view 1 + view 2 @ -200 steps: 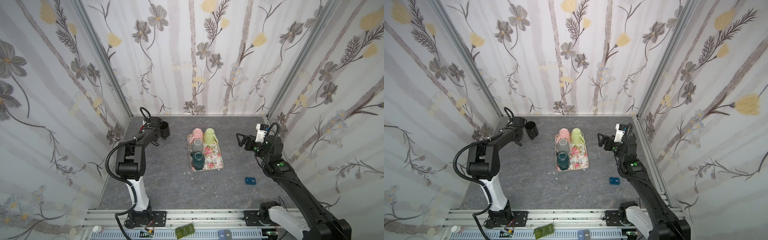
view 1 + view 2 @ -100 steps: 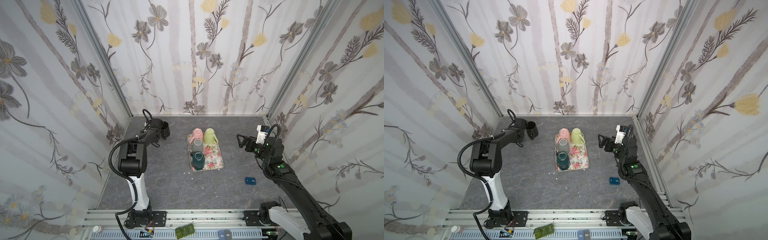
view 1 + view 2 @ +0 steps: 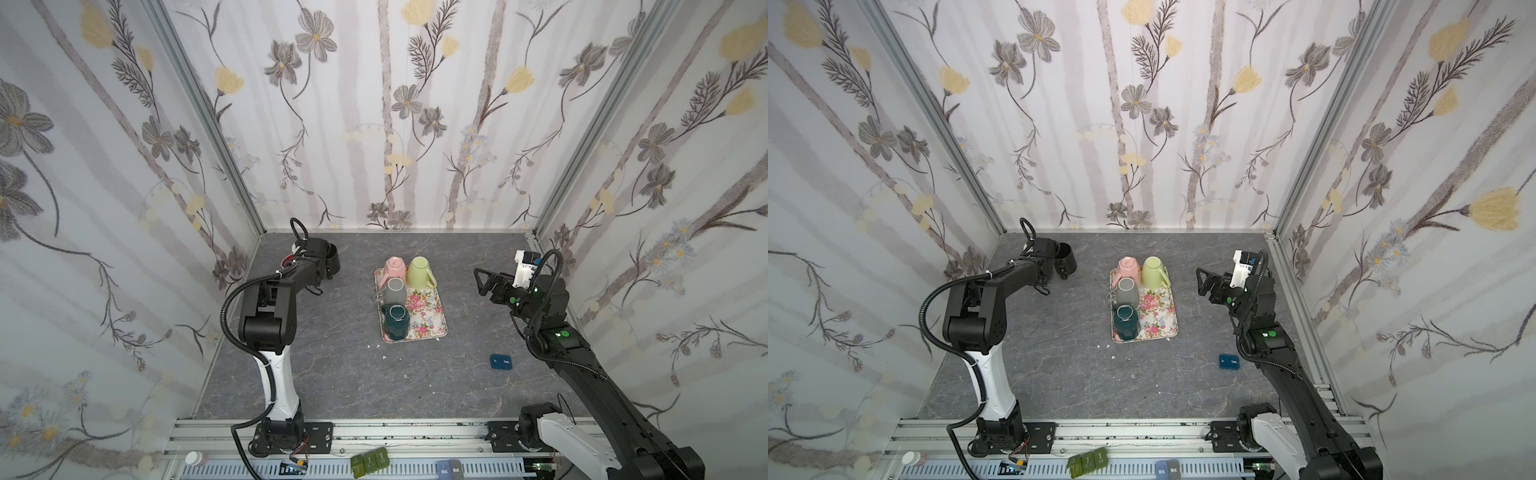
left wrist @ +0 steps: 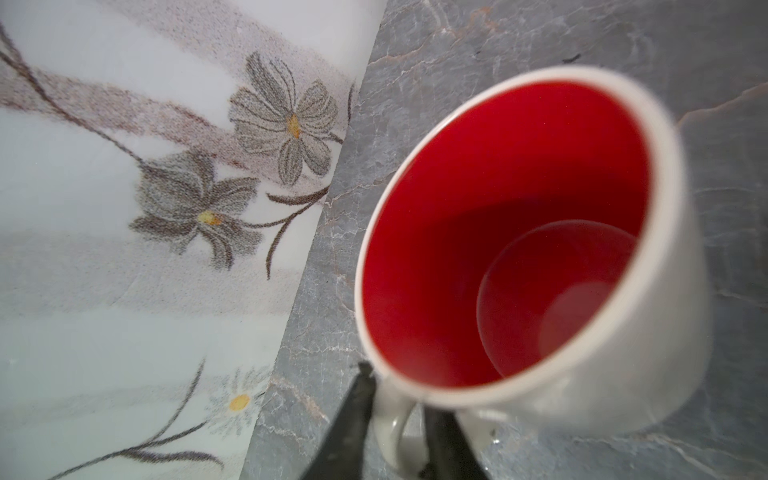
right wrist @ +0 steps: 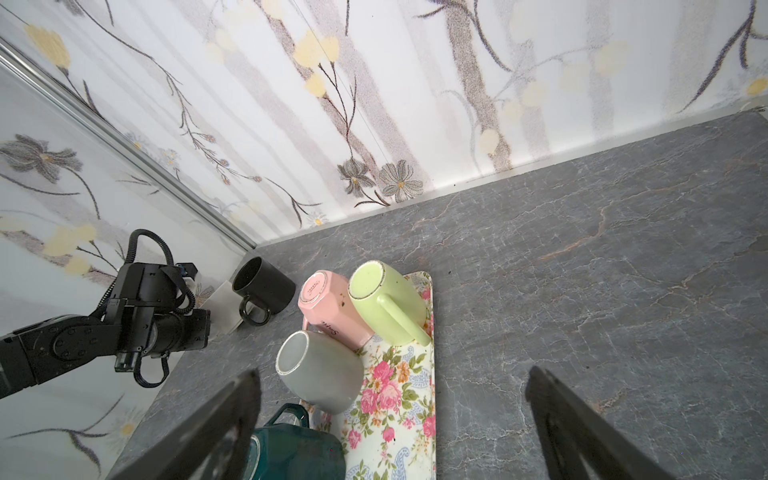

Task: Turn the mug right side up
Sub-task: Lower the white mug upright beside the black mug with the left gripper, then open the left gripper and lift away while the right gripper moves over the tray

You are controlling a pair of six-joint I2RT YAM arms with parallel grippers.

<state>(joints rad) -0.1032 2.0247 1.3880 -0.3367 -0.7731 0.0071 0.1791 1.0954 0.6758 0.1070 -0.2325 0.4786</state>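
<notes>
White ceramic mug with red inside (image 4: 528, 249) stands mouth-up just ahead of my left hand (image 4: 397, 399), its handle (image 4: 392, 432) between my fingers (image 4: 349, 428); can't tell whether I'm gripping or released.

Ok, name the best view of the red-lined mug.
Left wrist view: the mug fills it, showing red inside, rim and handle. In a top view a red sliver peeks past the left arm; the right wrist view, almost nothing.

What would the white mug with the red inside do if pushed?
The white mug looks ceramic: probably stiff, slick, breakable. It stands mouth up on the table, so a low push should slide it, a high one might tip it.
</notes>
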